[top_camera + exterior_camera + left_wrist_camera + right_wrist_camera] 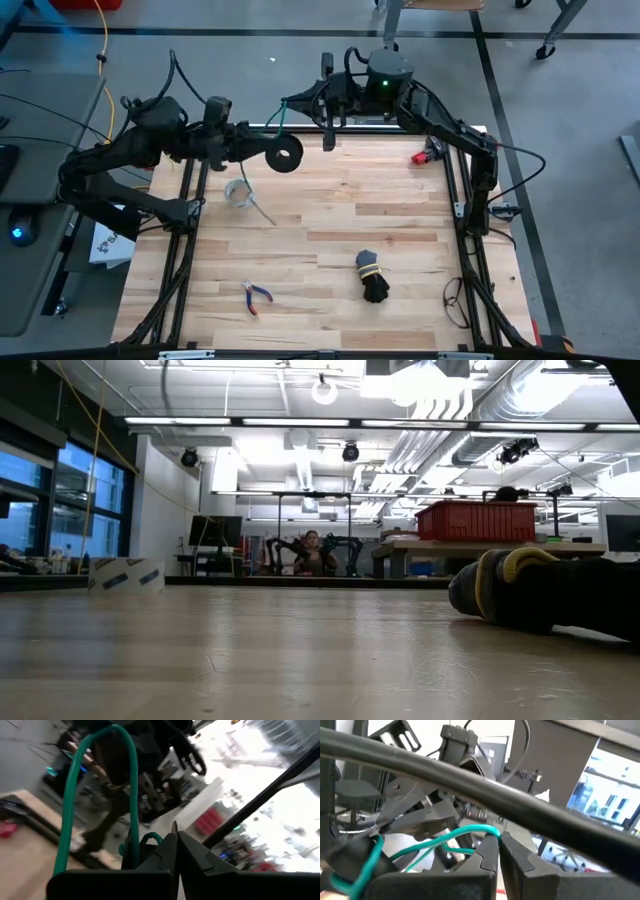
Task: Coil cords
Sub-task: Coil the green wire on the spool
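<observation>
The cord is a small dark round coil (285,153) with a thin green tail (280,118). It hangs above the table's far left part, between my two grippers. My left gripper (263,150) reaches in level from the table's left and is shut at the coil's left side. My right gripper (293,103) comes level from the table's right and is shut on the tail's upper end. In the left wrist view the green tail (75,795) arches up past the shut fingers. My left gripper is level, coming from the table's left, and meets the coil at its left rim (272,152). A green loop (150,839) shows right beside its shut fingers. The coil is lifted clear of the table. The exact place of the pinch is hidden by the fingers. My right gripper pinches the green tail (489,833) between its two shut fingers, level, from the table's right side. From there the tail runs in a slack curve down to the coil at the left gripper.
A pale grey-white ring (240,192) lies on the table just below the coil. A black cord bundle with a yellow tie (372,277) lies near the front right, and pliers (255,296) at the front left. A red object (428,153) sits by the right frame.
</observation>
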You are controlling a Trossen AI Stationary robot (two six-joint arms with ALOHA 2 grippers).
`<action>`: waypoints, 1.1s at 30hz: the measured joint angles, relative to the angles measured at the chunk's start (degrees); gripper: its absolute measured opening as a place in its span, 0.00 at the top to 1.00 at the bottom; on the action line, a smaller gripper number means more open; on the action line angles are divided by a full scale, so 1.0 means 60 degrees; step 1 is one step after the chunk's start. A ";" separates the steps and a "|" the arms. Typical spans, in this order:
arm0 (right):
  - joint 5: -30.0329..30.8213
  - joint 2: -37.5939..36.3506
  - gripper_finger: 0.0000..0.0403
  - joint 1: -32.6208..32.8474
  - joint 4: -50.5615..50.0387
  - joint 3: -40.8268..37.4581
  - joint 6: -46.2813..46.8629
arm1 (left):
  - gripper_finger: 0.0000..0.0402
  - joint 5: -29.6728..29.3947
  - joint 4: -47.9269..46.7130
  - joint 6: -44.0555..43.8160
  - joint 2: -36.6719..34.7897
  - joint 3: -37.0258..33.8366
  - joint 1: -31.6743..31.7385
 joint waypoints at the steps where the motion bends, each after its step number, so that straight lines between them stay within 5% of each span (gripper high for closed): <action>1: 0.0004 0.0000 1.00 0.0000 -0.0130 0.0000 -0.0004 | 1.00 -0.0041 -0.0163 0.0260 -0.0019 0.0000 -0.0001; 13: 0.0142 -0.0091 1.00 0.0015 -0.2060 -0.0004 -0.0004 | 1.00 0.0225 -0.2367 0.1983 -0.0253 0.0004 0.0001; 26: 0.0321 -0.0393 1.00 -0.0004 -0.2997 -0.0004 0.0930 | 1.00 -0.3413 -0.2809 0.6467 -0.0271 -0.0007 -0.0020; 33: 0.0177 -0.0505 1.00 0.0025 -0.3375 0.0022 0.1362 | 1.00 -0.3589 -0.0863 0.7691 -0.0273 -0.0007 -0.0016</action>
